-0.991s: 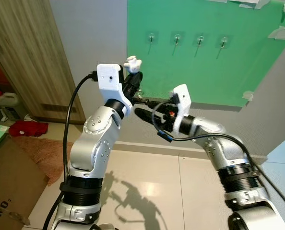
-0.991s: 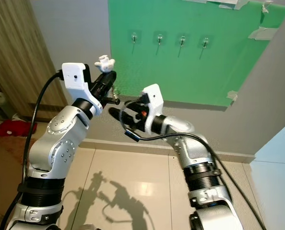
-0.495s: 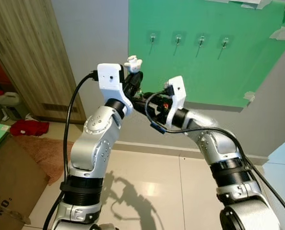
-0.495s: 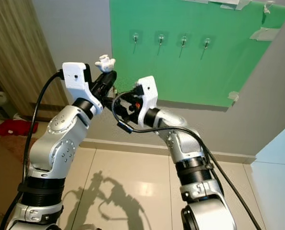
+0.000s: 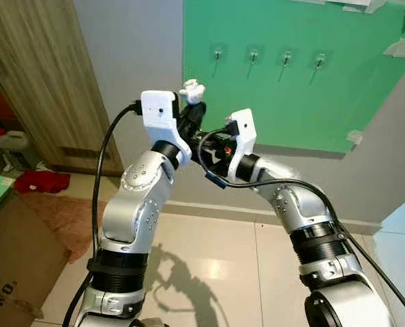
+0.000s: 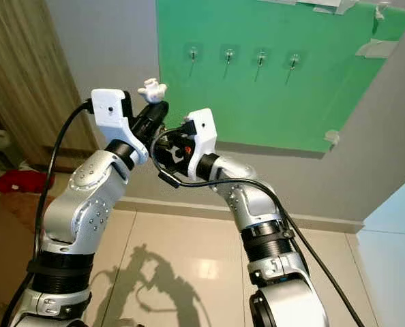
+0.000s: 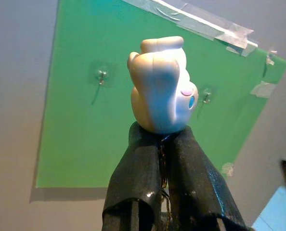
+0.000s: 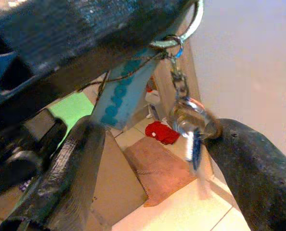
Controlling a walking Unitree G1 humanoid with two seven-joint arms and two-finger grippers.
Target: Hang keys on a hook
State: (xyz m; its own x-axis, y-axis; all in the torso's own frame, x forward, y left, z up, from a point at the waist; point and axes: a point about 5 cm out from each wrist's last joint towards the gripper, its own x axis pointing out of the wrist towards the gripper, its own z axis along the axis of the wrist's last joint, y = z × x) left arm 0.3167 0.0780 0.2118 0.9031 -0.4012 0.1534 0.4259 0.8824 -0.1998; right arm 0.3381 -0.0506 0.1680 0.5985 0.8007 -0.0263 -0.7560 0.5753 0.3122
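Your left end effector [image 7: 164,144] is raised in front of the wall, its two black fingers [image 7: 138,178] clenched on a keyring with a white, rounded plastic figure charm [image 7: 162,86] that sticks up above the fingertips. From the same ring a short metal chain and a bunch of silver keys [image 8: 191,120] with a blue tag hang down beneath that end effector.

Your right end effector [image 8: 157,144] sits just under the left one, fingers spread apart with the keys dangling between them; one black finger [image 8: 249,159] is touching the keys, the other stands clear, so nothing is grasped there.

Ahead of you, a green rectangular sheet [image 5: 291,88] is taped to the grey wall and carries a row of four small clear-backed metal hooks [image 5: 217,53]. The charm is below and to the left of the leftmost hook, well apart from it.
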